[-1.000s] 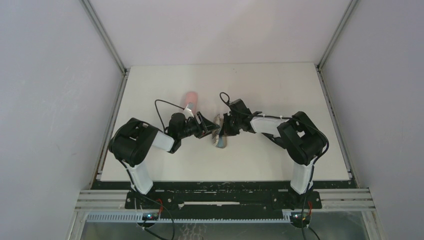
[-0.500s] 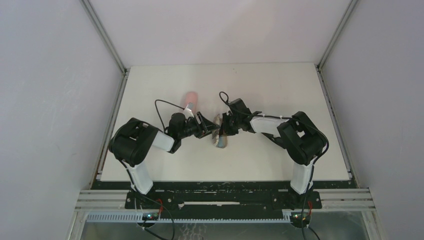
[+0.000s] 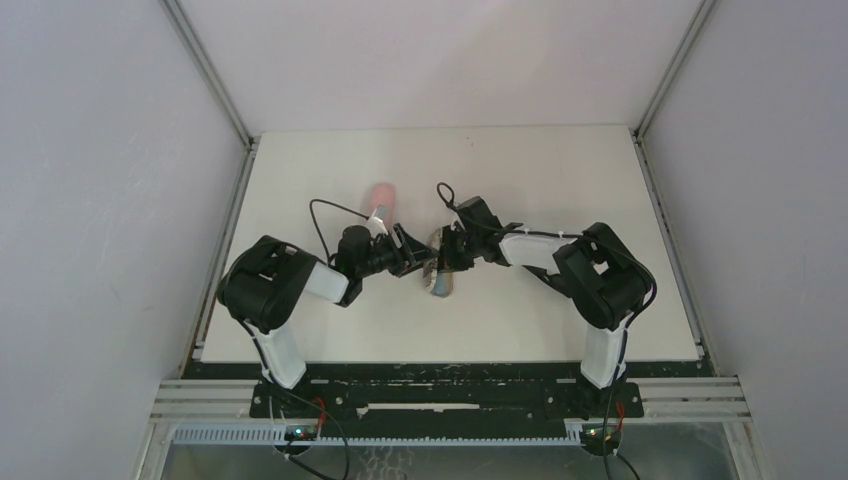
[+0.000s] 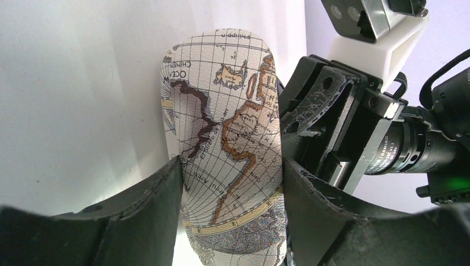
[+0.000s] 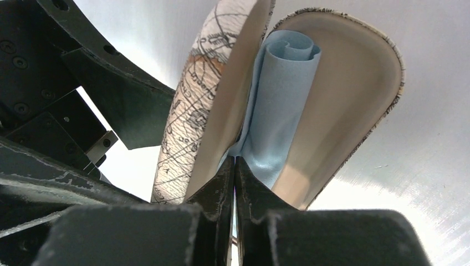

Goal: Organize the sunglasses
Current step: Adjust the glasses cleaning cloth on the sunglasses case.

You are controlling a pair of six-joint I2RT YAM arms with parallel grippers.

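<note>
My left gripper [image 4: 231,166] clamps the case [image 4: 221,100], which gapes open with the cloth [image 5: 277,100] rolled inside, my right gripper [image 5: 235,166] shut at that cloth's edge — I see no sunglasses anywhere, perhaps under the cloth — so closing the case remains, I judge

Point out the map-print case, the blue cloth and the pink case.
map-print case [image 4: 227,138]: left wrist view, on its printed outer shell.
blue cloth [image 5: 280,105]: right wrist view, on the rolled part inside the open case.
pink case [image 3: 380,196]: top external view, on its middle.
</note>
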